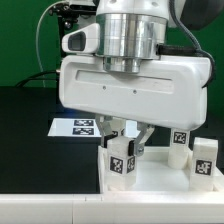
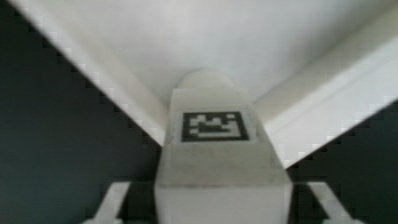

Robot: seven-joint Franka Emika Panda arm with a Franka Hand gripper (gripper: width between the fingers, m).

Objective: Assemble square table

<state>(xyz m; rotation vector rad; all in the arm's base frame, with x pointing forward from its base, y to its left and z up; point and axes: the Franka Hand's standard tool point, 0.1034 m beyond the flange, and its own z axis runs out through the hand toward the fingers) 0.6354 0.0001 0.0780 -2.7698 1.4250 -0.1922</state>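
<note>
The square table's white panel [image 1: 160, 186] lies at the front of the table; in the wrist view its raised rim [image 2: 107, 60] runs into a corner behind the leg. A stubby white leg with a tag [image 1: 122, 161] stands upright at the panel's corner on the exterior view's left. My gripper [image 1: 128, 140] hangs right over it. In the wrist view the leg [image 2: 217, 130] sits between my fingertips [image 2: 112, 203], and my gripper [image 2: 219, 208] is closed on it. Two more tagged legs [image 1: 180, 148] [image 1: 205, 160] stand on the exterior view's right.
The marker board [image 1: 78, 126] lies flat on the black table behind the panel, on the exterior view's left. A long white bar [image 1: 40, 207] runs along the front edge. The arm's white hand body hides the middle of the scene.
</note>
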